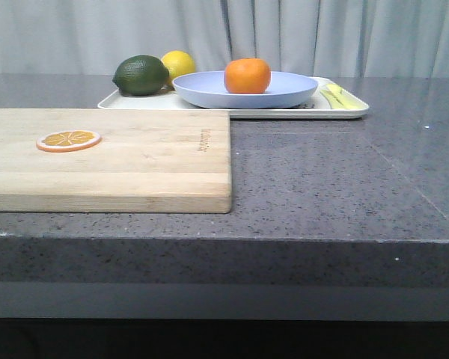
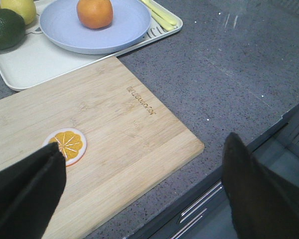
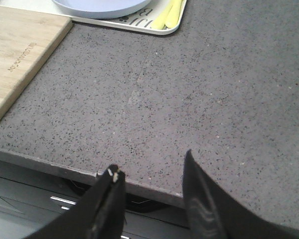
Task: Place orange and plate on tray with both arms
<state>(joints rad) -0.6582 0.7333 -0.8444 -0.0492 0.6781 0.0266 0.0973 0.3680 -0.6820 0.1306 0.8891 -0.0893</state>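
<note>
The orange sits in the pale lavender-blue plate, and the plate rests on the white tray at the back of the counter. The left wrist view shows the same orange, plate and tray. The right wrist view shows the plate's edge and the tray's corner. My left gripper is open and empty above the counter's front edge. My right gripper is open and empty over the front edge. Neither gripper shows in the front view.
A light wooden cutting board lies at front left with a thin orange slice on it. A dark green avocado and a yellow lemon sit on the tray's left end, pale yellow utensils at its right end.
</note>
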